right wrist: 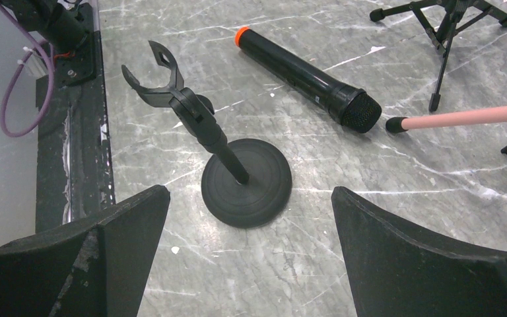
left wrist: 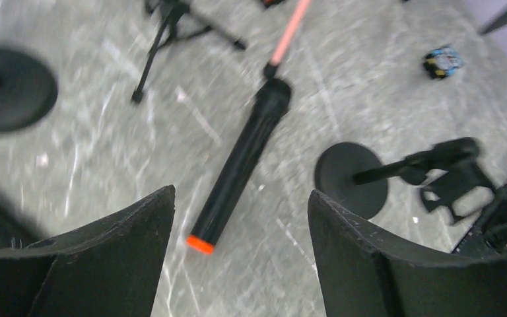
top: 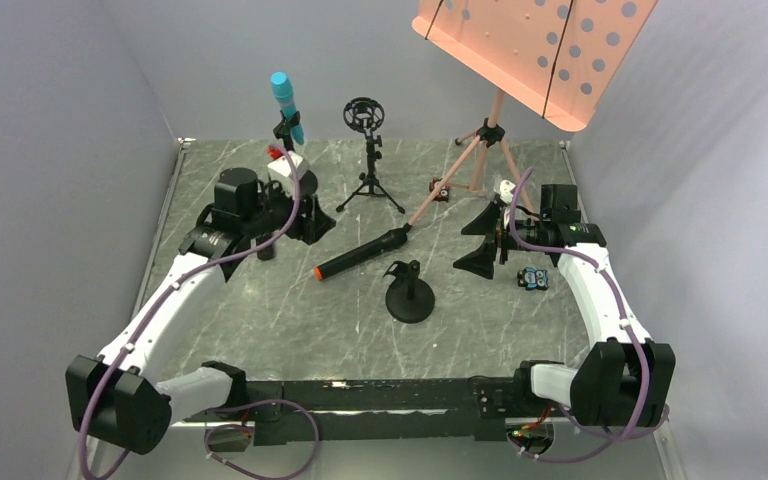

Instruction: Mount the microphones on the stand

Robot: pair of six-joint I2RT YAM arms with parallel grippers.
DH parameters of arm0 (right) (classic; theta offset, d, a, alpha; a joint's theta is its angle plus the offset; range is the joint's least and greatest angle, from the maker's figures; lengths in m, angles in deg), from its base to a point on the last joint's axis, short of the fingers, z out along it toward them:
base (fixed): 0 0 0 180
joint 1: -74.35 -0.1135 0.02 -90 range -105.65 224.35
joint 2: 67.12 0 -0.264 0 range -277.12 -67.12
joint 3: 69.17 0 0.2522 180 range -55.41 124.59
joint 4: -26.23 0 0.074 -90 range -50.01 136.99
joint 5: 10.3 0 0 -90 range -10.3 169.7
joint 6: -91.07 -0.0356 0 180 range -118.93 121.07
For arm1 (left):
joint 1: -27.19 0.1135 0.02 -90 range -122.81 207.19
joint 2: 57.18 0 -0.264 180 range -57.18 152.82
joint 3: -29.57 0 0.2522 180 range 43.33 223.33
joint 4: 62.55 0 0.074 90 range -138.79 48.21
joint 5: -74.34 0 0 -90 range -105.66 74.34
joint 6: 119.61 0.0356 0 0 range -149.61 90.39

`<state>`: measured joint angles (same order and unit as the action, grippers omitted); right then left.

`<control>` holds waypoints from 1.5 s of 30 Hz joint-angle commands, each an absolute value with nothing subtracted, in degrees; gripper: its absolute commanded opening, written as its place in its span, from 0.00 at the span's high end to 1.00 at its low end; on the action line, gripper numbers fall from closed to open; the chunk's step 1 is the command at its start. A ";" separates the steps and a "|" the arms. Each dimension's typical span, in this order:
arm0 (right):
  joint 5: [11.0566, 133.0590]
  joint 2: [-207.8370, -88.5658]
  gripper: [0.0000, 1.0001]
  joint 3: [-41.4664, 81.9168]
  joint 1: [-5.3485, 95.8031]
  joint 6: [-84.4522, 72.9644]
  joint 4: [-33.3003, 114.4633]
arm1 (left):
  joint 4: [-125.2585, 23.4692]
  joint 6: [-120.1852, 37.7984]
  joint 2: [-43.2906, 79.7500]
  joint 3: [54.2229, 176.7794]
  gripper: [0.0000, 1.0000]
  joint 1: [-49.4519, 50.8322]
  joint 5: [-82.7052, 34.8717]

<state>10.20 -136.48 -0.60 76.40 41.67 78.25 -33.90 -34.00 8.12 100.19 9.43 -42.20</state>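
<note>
Only the top view shows the cyan mic (top: 285, 100) mounted; left gripper (left wrist: 241, 193), right gripper (right wrist: 249, 191) both wide.

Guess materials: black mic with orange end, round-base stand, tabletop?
Black mic: likely glossy hard plastic, by the highlight along its barrel; head is fine mesh, probably metal. Round-base stand: matte black, ringed base, painted metal or plastic, cannot tell. Tabletop: grey marble look with white veins, possibly a printed mat.
</note>
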 commanded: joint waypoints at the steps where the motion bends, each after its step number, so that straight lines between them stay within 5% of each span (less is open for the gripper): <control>1: 8.83 -136.19 0.00 1.32 76.64 43.26 77.87 | -33.25 -39.12 9.90 96.47 0.22 13.03 -35.11; 8: 9.14 -136.43 0.00 1.18 76.64 42.76 77.34 | -36.52 -45.95 18.13 95.81 0.23 14.33 -38.01; 16: 8.92 -136.68 0.00 1.28 76.65 42.98 77.68 | -35.82 -44.86 21.14 96.59 0.20 14.54 -21.02; 24: 8.74 -136.43 0.00 1.29 76.66 43.24 78.05 | -40.23 -48.41 24.48 95.73 0.15 18.53 -15.83; 33: 8.43 -136.66 0.00 1.28 76.68 43.44 78.31 | -37.46 -39.20 30.44 99.79 0.22 16.15 -33.51; 45: 8.28 -136.66 0.00 1.08 76.64 42.84 77.70 | -32.23 -17.20 36.94 104.87 0.23 1.45 -35.01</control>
<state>10.20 -136.55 -0.60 76.42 41.74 78.31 -33.87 -25.45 35.68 102.66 1.89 -32.93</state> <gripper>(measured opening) 0.994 0.780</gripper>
